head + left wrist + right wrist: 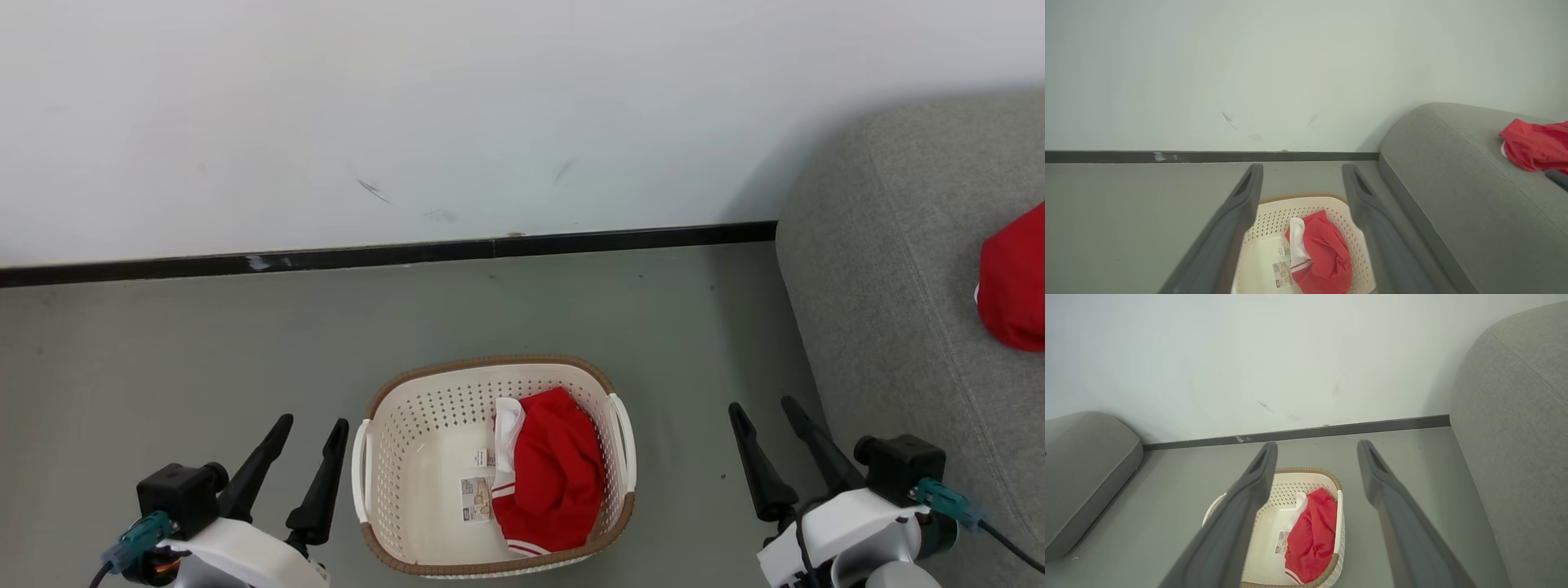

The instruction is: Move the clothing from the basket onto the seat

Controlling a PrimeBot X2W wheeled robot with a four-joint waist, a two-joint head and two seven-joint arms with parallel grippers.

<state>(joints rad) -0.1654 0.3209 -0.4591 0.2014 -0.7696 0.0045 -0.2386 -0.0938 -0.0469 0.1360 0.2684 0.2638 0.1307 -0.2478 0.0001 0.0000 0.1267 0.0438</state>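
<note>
Red garment (551, 478) bunched in basket (490, 362), R side, on floor (204, 367) beside seat (898, 327). Looks soft, light, limp; pinch raised fold at centre. L pincer (312, 423), R pincer (761, 406) both spread, empty.

The head camera looks forward and steeply down on the floor (163, 343), with the basket (490, 360) low at centre, the wall (490, 98) beyond and the seat (890, 343) at right. The wrist cameras look at a flatter angle toward that wall, along the left end effector (1302, 167) and the right end effector (1317, 443). All three views share the basket, the dark skirting (490, 247) and a wall scuff (374, 191).
</note>
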